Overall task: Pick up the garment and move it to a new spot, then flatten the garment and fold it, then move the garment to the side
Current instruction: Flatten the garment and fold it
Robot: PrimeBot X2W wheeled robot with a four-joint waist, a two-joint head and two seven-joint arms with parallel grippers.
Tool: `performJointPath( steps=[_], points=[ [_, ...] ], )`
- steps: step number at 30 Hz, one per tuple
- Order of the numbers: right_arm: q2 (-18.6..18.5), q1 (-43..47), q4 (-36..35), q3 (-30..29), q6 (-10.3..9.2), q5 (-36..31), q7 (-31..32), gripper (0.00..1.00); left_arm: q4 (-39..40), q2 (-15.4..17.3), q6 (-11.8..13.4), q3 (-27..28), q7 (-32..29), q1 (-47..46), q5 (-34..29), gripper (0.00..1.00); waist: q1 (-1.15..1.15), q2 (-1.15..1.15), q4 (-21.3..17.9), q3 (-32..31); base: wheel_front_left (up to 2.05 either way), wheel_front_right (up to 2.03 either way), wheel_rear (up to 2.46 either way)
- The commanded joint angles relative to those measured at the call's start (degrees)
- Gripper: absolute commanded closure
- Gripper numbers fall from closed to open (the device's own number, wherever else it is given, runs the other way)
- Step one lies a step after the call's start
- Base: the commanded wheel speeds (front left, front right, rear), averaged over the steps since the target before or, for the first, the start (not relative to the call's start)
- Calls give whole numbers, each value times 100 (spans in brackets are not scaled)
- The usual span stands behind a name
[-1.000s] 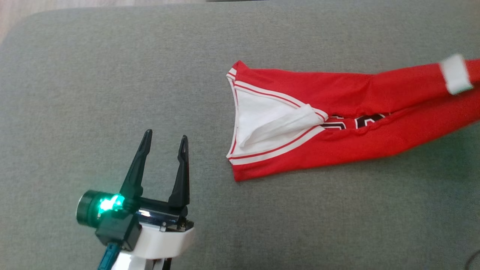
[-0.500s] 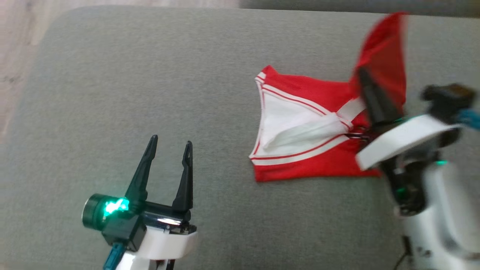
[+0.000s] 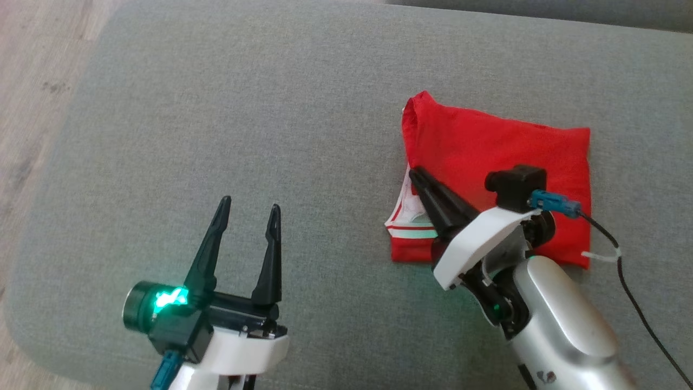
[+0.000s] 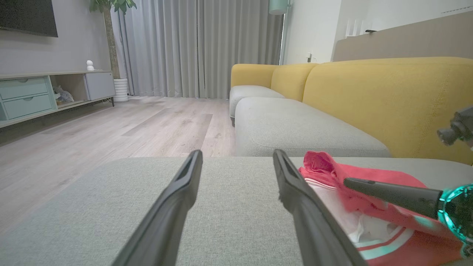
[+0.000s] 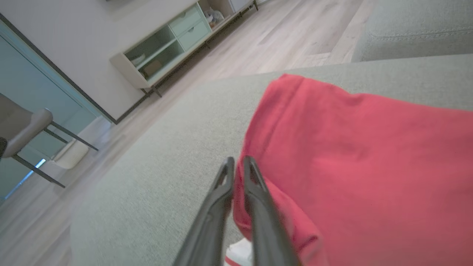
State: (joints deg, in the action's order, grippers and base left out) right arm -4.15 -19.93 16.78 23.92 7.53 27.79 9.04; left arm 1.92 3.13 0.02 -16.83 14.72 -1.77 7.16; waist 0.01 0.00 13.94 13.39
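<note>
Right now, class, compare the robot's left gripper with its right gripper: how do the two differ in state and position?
The left gripper has its two long dark fingers spread apart; the right gripper has them pressed shut.
The left gripper sits over the bare grey fabric cushion, apart from the folded red garment; the right gripper's tips lie at that garment's edge.
Shared: both have dark tapered fingers on white mounts.

head: overhead, down | wrists: low, close | shared: garment (image 3: 487, 146)
</note>
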Motion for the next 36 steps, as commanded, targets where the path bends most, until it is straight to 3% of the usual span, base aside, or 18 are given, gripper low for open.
performJointPath(
  steps=[1,7,13,17,21,29,36],
  points=[
    [122,-237,-190,160,-4,142,-184,0,159,-24,39,137,28,-98,24,0,-1,0,-11,-10,0,0,0],
    [80,-229,-589,-293,-4,101,-852,0,137,-24,95,268,28,-29,24,0,-1,0,-234,-174,0,0,0],
    [-458,418,-1195,-1081,-4,-158,-1619,0,110,-24,113,446,28,137,212,0,-1,0,-593,-528,0,0,0],
    [-809,1021,-1165,-1441,-4,-261,-2135,0,13,-24,114,529,28,298,341,0,-1,0,-807,-821,0,0,0],
    [-930,1651,-879,-1532,-4,-569,-2373,0,-138,-25,93,618,28,556,420,0,-1,0,-977,-1182,0,0,0],
    [-404,2678,-876,-1853,-4,-1328,-2401,0,-464,-25,-127,844,28,1105,328,0,-1,0,-1166,-1625,0,0,0],
    [-224,2976,-950,-1877,-4,-1647,-2402,0,-547,-25,-219,992,28,1263,238,0,-1,0,-1228,-1800,0,0,0]
  ],
)
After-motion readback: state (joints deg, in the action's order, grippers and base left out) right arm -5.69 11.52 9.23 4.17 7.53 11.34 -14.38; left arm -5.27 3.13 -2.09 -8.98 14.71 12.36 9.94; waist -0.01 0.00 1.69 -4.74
